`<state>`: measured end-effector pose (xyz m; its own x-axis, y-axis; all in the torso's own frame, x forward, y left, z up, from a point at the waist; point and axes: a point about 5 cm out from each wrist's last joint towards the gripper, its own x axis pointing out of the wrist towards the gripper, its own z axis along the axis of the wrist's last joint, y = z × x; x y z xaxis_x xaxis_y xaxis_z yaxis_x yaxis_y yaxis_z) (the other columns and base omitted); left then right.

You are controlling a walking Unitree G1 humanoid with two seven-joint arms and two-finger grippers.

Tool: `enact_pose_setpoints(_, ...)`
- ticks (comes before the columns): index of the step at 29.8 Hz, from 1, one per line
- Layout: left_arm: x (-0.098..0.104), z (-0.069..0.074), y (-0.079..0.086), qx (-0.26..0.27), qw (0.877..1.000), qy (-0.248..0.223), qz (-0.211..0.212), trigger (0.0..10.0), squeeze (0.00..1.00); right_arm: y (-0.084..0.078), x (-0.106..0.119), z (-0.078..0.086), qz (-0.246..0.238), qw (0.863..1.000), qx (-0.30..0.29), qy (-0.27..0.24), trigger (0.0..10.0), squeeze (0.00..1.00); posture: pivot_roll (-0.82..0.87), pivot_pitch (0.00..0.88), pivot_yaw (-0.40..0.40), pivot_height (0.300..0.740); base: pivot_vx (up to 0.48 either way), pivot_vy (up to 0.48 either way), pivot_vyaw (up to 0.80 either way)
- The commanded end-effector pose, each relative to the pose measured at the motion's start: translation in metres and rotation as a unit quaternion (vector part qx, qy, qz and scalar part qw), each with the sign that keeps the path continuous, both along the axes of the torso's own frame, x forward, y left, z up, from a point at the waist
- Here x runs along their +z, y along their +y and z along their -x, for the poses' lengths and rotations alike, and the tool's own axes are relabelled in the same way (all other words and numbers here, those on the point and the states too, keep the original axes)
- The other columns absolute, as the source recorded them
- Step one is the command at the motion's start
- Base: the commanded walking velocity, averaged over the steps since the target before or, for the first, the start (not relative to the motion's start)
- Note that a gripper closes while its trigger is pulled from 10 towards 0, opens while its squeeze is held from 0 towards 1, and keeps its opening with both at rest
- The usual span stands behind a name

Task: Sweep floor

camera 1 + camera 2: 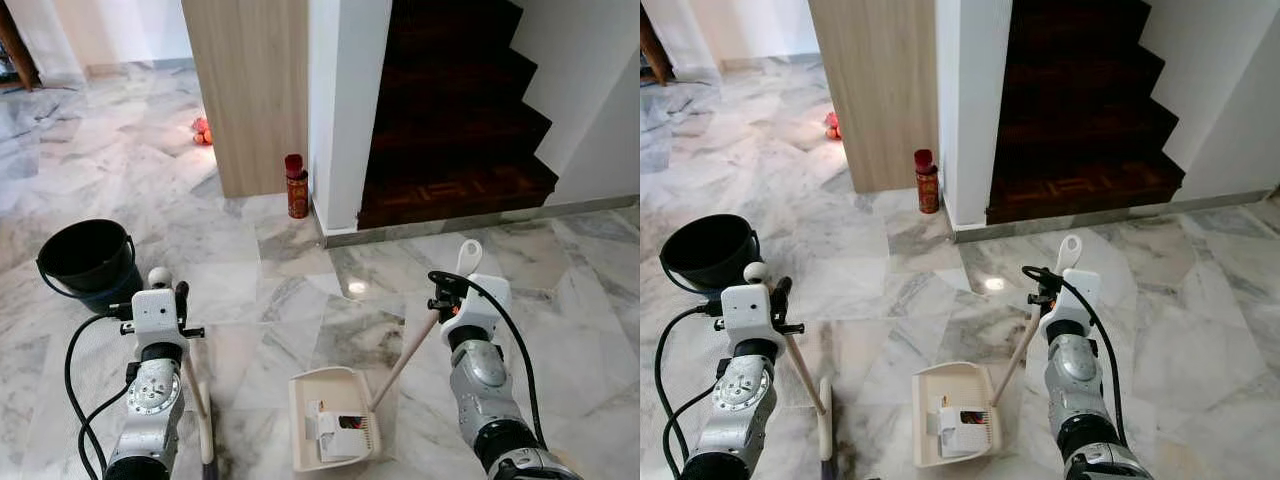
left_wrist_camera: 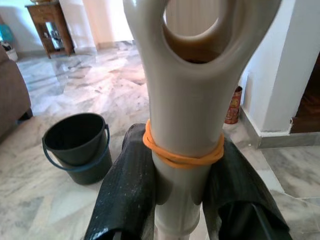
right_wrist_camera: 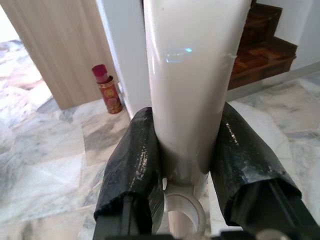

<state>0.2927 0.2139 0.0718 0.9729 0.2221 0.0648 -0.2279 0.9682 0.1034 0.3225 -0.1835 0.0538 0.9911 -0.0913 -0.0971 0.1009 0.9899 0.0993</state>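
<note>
Both grippers are clamped on cream plastic handles above a marble floor. Left gripper has its two black fingers pressed against either side of the broom handle, just below an orange rubber band wound around it; the handle's top end has a hanging loop. From the head views this handle slants down from the left gripper to the broom head, which stands on the floor close to the robot's left arm; its bristles are cut off at the lower edge. Right gripper is closed on the dustpan handle, a finger hugging each side. In the head views the right gripper holds that handle near its looped top, and the handle slopes down and toward the robot's left to the dustpan, which rests flat on the floor between the two arms. Something small and white with a dark, reddish patch lies in the pan. A black bucket stands on the floor ahead of the left arm. Further ahead, a red canister stands at the foot of a white wall corner, beside a wooden panel. Dark wooden stairs rise on the right. Small orange-red objects lie on the floor left of the panel.
</note>
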Motion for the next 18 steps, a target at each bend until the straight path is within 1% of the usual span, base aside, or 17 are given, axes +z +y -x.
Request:
enact_pose_setpoints(1, 0.0092, -0.002, 0.0025, -0.002, 1.0, -0.018, -0.006, 10.0, 0.0, 0.0058, 0.0095, -0.0069, -0.01, 1.0, 0.007, -0.018, 10.0, 0.0, 0.05, 0.0, 0.005, 0.74, 0.0, 0.398, 0.0)
enact_pose_setpoints(18, 0.0102, -0.0029, 0.0005, -0.011, 1.0, -0.018, -0.008, 10.0, 0.0, 0.0109, 0.0057, -0.0048, -0.013, 1.0, 0.014, -0.012, 10.0, 0.0, 0.06, 0.0, 0.008, 0.74, 0.0, 0.394, 0.0)
